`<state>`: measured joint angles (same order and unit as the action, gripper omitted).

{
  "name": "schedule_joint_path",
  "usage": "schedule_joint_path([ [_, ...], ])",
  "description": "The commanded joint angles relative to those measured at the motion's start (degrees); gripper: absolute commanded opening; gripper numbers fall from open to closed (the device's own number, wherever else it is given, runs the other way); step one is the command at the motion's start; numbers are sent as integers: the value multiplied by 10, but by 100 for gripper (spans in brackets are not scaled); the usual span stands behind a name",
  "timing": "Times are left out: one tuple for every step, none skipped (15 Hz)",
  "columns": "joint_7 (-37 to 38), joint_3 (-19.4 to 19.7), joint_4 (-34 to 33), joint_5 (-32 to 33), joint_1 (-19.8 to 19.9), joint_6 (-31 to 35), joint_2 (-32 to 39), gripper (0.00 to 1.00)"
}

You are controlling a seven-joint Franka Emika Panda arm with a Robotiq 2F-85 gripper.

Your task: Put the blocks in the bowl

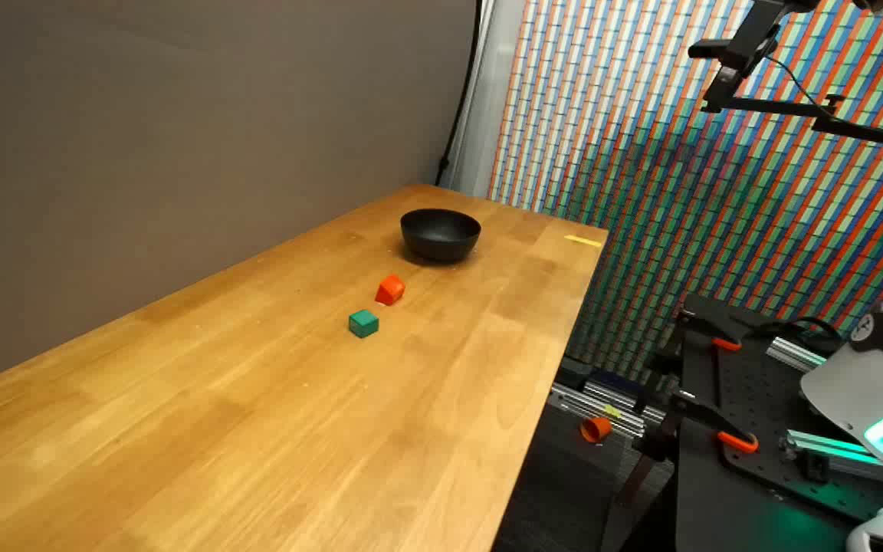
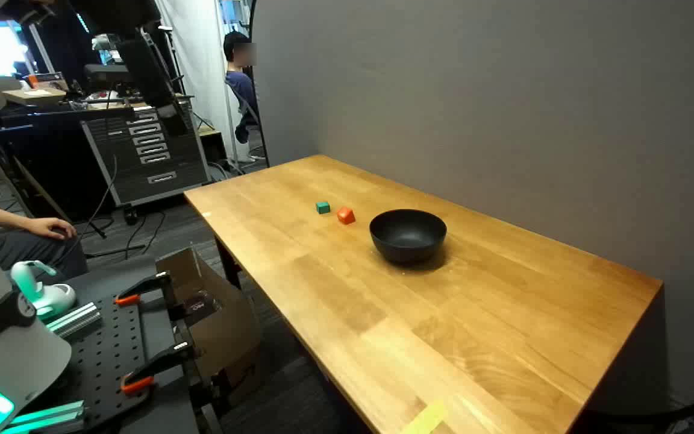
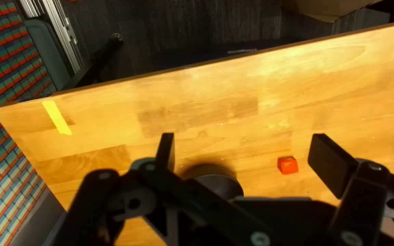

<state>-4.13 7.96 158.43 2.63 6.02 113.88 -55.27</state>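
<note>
A long wooden counter carries the task's things. Hanging above its level, the end effector has its fingers spread wide apart, with nothing gripped between them. On the counter, upright, sits a round black bowl; nothing shows inside it, so the task looks not yet begun. Near the bowl, but apart from it, lies the red block. The coming move likely turns on where this block lies from the end effector: well below it and off-centre. In the wrist view it shows through the gap, closer to the finger on that view's right, so a sideways shift that way on the descent seems called for. It has no clear long axis to line up with. Farther from the bowl, just past the red block, lies the green block, not visible in the wrist view.
</note>
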Motion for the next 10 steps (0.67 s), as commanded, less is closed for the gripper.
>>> schedule_joint_path([
  [-2, -2, -1, -2, 2, -1, 1, 100],
  [-2, -2, -1, -2, 2, -1, 1, 100],
  [-2, -2, -1, -2, 2, -1, 1, 100],
  [4, -10, -12, -1, -7, 25, 49, 100],
  [8, -17, -25, -9, -21, 51, 96, 100],
  [5, -25, -30, -15, -39, 74, 132, 100],
  [-1, -31, -35, -20, -50, 88, 155, 100],
  [-8, -38, -40, -24, -63, 106, 185, 100],
  [-16, -41, -49, -29, -77, 122, 219, 100],
  [-21, -45, -59, -34, -90, 134, 253, 100],
])
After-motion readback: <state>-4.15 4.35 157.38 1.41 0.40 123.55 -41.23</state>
